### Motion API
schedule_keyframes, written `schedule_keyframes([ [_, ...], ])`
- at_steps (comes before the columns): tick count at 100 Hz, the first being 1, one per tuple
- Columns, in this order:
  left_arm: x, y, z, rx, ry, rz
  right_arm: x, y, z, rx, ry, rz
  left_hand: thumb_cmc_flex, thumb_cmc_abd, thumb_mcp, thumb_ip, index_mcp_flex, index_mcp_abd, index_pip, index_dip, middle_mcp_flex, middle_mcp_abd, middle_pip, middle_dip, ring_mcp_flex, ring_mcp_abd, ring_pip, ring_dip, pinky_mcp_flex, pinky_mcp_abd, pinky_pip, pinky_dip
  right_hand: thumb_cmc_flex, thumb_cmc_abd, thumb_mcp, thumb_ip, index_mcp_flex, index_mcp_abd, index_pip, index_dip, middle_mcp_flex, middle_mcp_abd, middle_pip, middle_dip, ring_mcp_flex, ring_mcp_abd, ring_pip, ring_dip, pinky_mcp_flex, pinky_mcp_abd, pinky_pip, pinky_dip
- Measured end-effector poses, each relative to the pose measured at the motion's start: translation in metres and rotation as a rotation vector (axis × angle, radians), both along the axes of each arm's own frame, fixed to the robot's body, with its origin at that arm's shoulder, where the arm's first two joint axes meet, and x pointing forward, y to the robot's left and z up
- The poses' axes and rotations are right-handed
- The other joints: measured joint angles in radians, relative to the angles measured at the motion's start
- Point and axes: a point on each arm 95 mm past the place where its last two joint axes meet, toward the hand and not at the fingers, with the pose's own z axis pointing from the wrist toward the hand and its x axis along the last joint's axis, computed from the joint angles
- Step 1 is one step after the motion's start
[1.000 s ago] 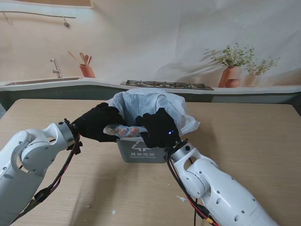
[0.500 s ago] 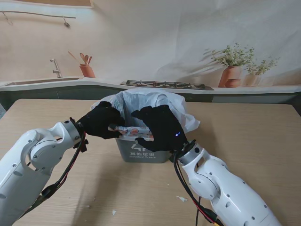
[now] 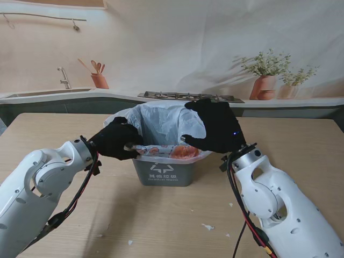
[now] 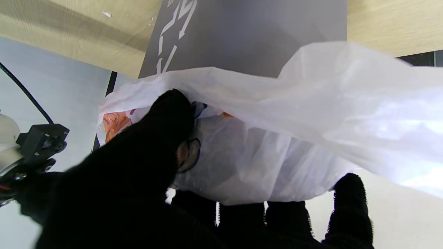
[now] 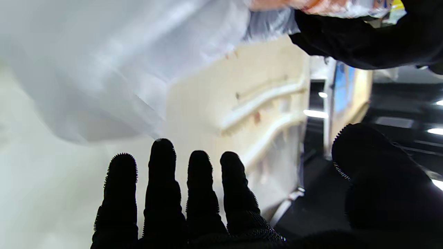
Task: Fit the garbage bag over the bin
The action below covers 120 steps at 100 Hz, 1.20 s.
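Fingers (image 4: 166, 114) of our left hand (image 3: 115, 140) pinch the bag (image 3: 161, 121) at the near left corner of the bin's mouth, thumb on top of the film and the other fingers under it in the wrist view. Fingers (image 5: 162, 180) of our right hand (image 3: 215, 129) stand spread and straight, holding nothing; the hand hovers palm sideways by the right rim, at centre right of the stand's frame.

Our table (image 3: 301, 156) fills the lower half of that frame, with bare wood wide on both sides of the bin and nearer to us, save a few small white scraps (image 3: 208, 227) at lower centre.

Our bin (image 3: 164, 173), grey with a white mark on its front, sits at the frame's centre. Its white bag lines the inside and folds over the far and side rims; along the near rim a printed orange strip of film lies bunched on the edge, the grey wall under it uncovered.

Both forearms rise from the lower corners, angled inward towards the bin.
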Motion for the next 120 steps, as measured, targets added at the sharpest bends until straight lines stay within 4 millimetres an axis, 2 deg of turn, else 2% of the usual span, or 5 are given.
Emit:
schedule_keyframes([
  [73,0.003,-0.005,-0.005,0.005,0.007,-0.014,0.08,-0.021,-0.004,-0.041,0.28,-0.088,0.0,0.0,0.0,0.0,0.0,0.0,0.004,0.01,0.011,-0.002,-0.001,0.001,0.016,-0.018,0.018,0.01,-0.003,0.024,0.0,0.0,-0.129,-0.025,0.043,0.0,0.112,0.062,0.042,-0.039,0.144,0.053,0.026,0.019,0.071,0.035,0.027,0.0,0.042,0.025,-0.254,0.112],
  [91,0.003,-0.005,-0.005,0.005,0.008,-0.015,0.088,-0.021,-0.011,-0.032,0.25,-0.11,0.0,0.0,0.0,0.0,0.0,0.0,0.005,0.01,0.011,-0.003,-0.001,0.001,0.017,-0.022,0.019,0.01,-0.003,0.024,0.0,0.0,0.108,-0.079,0.011,0.0,0.318,0.002,0.201,0.069,0.434,0.019,0.175,0.096,0.334,0.046,0.218,0.082,0.123,0.039,-0.061,0.123],
  [96,0.003,-0.005,-0.005,0.005,0.009,-0.015,0.09,-0.021,-0.012,-0.025,0.231,-0.111,0.0,0.0,0.0,0.0,0.0,0.0,0.005,0.01,0.011,-0.003,-0.001,0.001,0.017,-0.024,0.019,0.01,-0.003,0.024,0.0,0.0,0.143,-0.147,0.179,0.0,0.383,-0.051,0.263,0.102,0.535,-0.019,0.207,0.121,0.424,0.035,0.265,0.087,0.151,0.049,0.032,0.087],
  [104,0.003,-0.005,-0.005,0.005,0.01,-0.014,0.093,-0.022,-0.013,-0.014,0.188,-0.108,0.0,0.0,0.0,0.0,0.0,0.0,0.005,0.01,0.011,-0.003,-0.001,0.001,0.017,-0.025,0.019,0.01,-0.003,0.024,0.0,0.0,0.231,-0.297,0.43,-0.153,0.467,-0.184,0.463,0.016,0.708,-0.079,0.242,0.144,0.547,-0.001,0.323,0.088,0.208,0.05,0.129,0.057],
  [120,0.003,-0.006,-0.006,0.004,0.012,-0.015,0.096,-0.023,-0.013,-0.001,0.138,-0.108,0.0,0.0,0.0,-0.001,0.0,0.0,0.005,0.01,0.011,-0.003,-0.001,0.001,0.018,-0.025,0.02,0.01,-0.004,0.026,0.0,0.0,0.266,-0.335,0.512,-0.194,0.54,-0.242,0.519,0.005,0.793,-0.091,0.261,0.182,0.606,-0.014,0.358,0.088,0.238,0.05,0.165,0.056],
])
